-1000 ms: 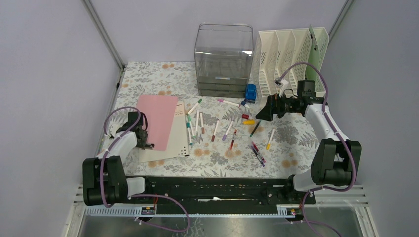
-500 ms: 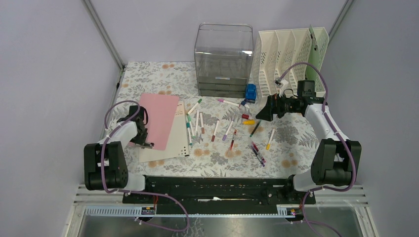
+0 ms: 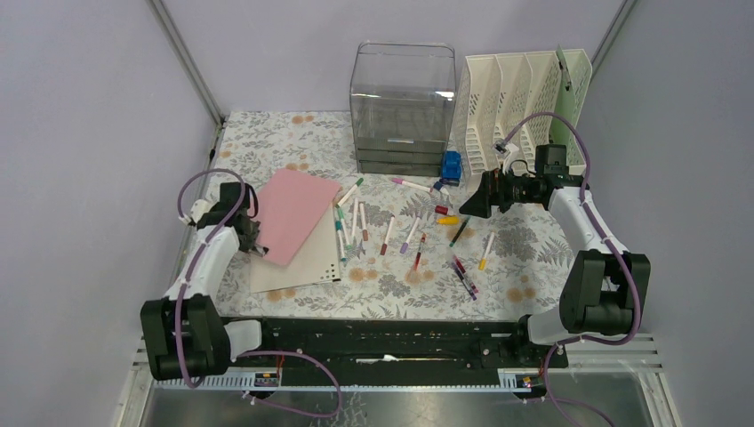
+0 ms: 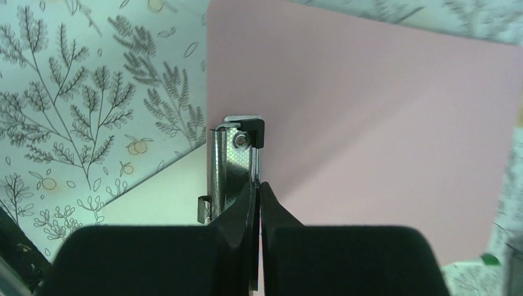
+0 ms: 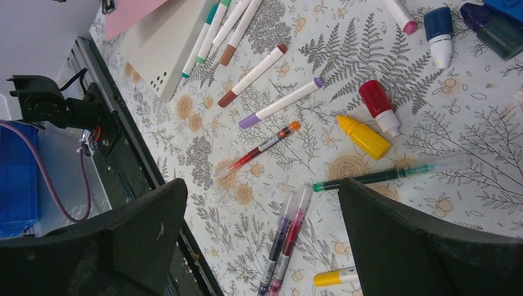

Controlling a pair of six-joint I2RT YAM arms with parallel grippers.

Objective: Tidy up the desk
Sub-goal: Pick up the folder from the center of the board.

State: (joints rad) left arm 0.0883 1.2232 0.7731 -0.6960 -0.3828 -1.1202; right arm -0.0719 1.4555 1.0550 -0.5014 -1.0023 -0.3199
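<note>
My left gripper (image 4: 256, 185) has pinched shut on the left edge of the pink sheet (image 4: 370, 111), and the sheet has swung askew on the cream pad (image 3: 307, 260) beneath. I judge the grip secured and the sheet ready for filing; the desk (image 3: 267, 142) around it lies strewn with pens (image 3: 389, 236).

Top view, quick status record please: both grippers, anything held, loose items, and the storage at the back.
left gripper: shut on the pink sheet, at its left edge
pink sheet: skewed, partly over the cream pad
right gripper: open, holding nothing, above the loose pens
loose pens: scattered across the middle of the desk
small bottles: one red, one yellow, lying among the pens
storage: clear drawer box and white file rack at the far edge
</note>
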